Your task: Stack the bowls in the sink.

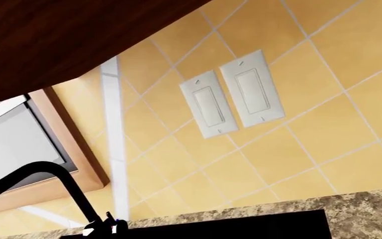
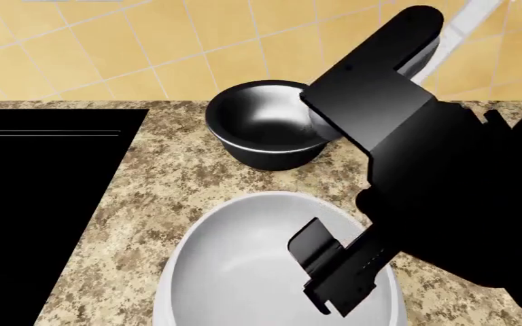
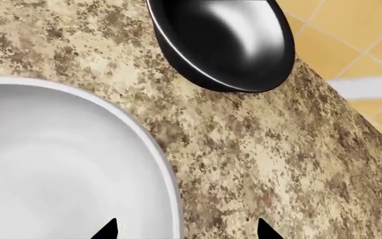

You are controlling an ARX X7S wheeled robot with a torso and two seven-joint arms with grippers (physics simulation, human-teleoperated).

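Both bowls sit on the granite desk (image 2: 152, 197), not yet in the sink (image 2: 35, 204): the white bowl (image 2: 242, 272) near, the black bowl (image 2: 266, 132) behind it, apart. They look rigid, glossy and probably slippery, so the thin rim seems the best hold. The right claw (image 3: 185, 230) hovers open and empty, straddling the white rim in the right wrist view. The head view hides this. The left claw is out of view; its camera sees faucet, wall, window and part of the sink and counter.
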